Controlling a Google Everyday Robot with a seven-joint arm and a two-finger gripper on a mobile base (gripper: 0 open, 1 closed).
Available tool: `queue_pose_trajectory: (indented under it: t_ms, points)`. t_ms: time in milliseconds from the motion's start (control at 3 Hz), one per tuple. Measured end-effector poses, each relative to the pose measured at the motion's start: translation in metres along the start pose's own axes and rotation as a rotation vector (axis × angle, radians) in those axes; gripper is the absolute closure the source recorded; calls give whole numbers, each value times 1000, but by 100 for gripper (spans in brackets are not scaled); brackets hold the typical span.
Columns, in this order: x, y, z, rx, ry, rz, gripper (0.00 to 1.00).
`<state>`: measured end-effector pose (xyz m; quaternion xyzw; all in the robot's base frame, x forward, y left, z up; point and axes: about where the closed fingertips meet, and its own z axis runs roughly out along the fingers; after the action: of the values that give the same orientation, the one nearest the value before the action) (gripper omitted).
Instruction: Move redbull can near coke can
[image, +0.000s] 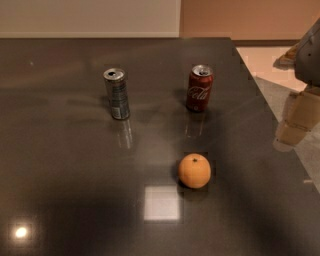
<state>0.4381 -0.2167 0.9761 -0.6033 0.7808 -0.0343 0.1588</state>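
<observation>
The redbull can (117, 93), slim and silver-grey with bluish panels, stands upright on the dark table (60, 150) at centre left. The coke can (200, 88), red with white script, stands upright to its right, roughly a hand's width or more away. My gripper (296, 124) hangs at the right edge of the view, beyond the table's right edge, well away from both cans and holding nothing that I can see.
An orange (194, 170) lies on the table in front of the coke can. The table's right edge (280, 125) runs diagonally, with light floor beyond it. A wall stands behind the table's far edge.
</observation>
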Motion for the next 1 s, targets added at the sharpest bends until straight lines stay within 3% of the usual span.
queue_pose_trajectory:
  t_ms: [333, 1000]
  points:
    - [-1, 0, -1, 2, -1, 0, 0]
    - [-56, -15, 8, -31, -96, -75, 0]
